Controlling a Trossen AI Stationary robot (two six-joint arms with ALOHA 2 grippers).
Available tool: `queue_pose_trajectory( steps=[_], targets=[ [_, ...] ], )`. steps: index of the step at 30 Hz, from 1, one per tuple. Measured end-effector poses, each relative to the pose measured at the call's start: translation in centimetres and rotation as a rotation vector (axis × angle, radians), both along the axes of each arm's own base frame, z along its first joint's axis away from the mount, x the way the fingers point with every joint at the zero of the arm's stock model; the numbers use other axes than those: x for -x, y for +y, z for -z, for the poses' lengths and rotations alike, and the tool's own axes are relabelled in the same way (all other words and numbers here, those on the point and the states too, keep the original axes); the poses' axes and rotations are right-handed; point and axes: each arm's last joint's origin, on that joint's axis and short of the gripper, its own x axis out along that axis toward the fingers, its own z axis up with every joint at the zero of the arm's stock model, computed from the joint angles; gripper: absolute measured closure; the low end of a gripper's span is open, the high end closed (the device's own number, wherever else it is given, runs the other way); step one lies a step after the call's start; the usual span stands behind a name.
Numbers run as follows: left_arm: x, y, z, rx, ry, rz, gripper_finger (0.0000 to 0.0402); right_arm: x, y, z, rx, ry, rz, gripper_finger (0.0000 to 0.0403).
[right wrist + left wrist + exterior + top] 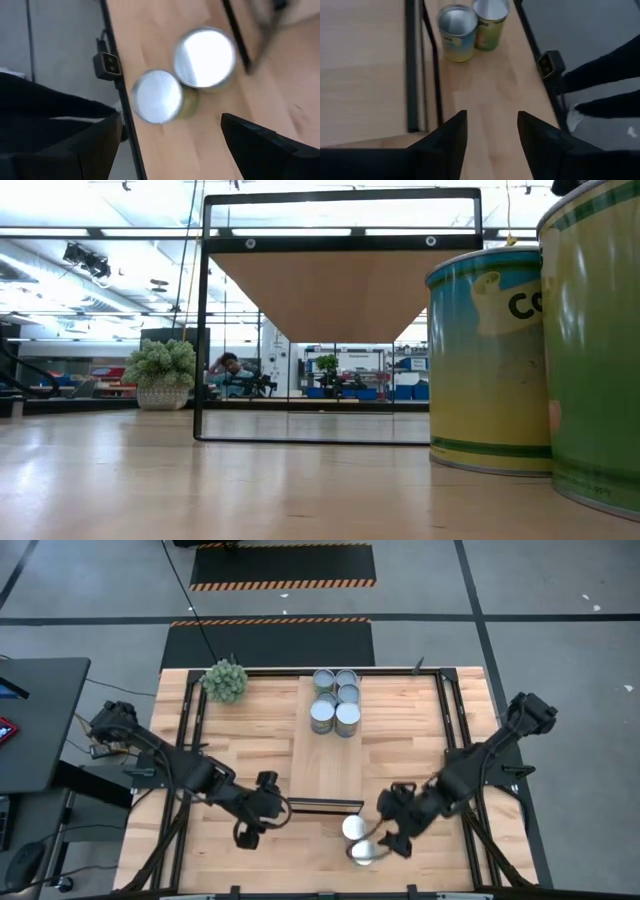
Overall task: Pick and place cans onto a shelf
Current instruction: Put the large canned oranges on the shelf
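Six cans (335, 700) stand in pairs on the far end of the shelf (330, 765), a light-wood plank raised on a black frame (340, 240). Two more cans (358, 840) stand upright on the tabletop near its front edge; in the low view they show at the right (490, 360). My right gripper (386, 828) hangs open just right of these two, which lie ahead of its fingers (180, 75). My left gripper (278, 812) is open to their left, pointing toward them (470, 27), with nothing between its fingers.
A green spiky plant ball (225, 680) sits at the table's far left corner. Black frame rails (190, 740) run along the table's sides and across in front of the shelf (325, 803). Bare tabletop (250, 740) lies on either side of the shelf.
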Motion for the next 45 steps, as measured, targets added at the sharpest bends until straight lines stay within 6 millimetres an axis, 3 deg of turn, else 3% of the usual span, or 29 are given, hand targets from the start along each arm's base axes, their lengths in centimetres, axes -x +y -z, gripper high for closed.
queue_pose_trajectory(
  steps=[11, 19, 23, 26, 30, 35, 40, 45],
  targets=[
    [-2.4, -7.1, 2.5, 0.202, -0.157, 0.057, 0.0214, 1.2, 5.3, 3.7, 0.162, -0.044, -0.034, 0.0055],
    [-4.9, -11.7, 6.1, 0.363, -0.285, -0.027, 0.0219, 3.3, 7.4, 4.4, 0.208, -0.062, -0.116, 0.0055],
    [-5.5, -13.4, 8.3, 0.321, -0.279, -0.098, 0.0233, 4.0, 7.8, 4.5, 0.291, -0.120, -0.113, 0.0055],
    [-6.4, -14.4, 9.7, 0.285, -0.283, -0.138, 0.0242, 4.2, 7.9, 5.7, 0.355, -0.128, -0.112, 0.0055],
    [-7.9, -14.7, 12.2, 0.223, -0.271, -0.156, 0.0250, 4.1, 7.8, 7.1, 0.380, -0.100, -0.104, 0.0055],
    [-10.2, -13.4, 14.6, 0.193, -0.279, -0.222, 0.0250, 3.3, 7.8, 7.8, 0.372, -0.099, -0.082, 0.0055],
    [-12.3, -11.5, 15.5, 0.220, -0.306, -0.275, 0.0251, 2.3, 8.3, 8.0, 0.311, -0.142, -0.055, 0.0055],
    [-13.6, -9.9, 15.5, 0.250, -0.315, -0.301, 0.0251, 2.1, 7.6, 8.9, 0.379, -0.099, -0.016, 0.0055]
  ],
)
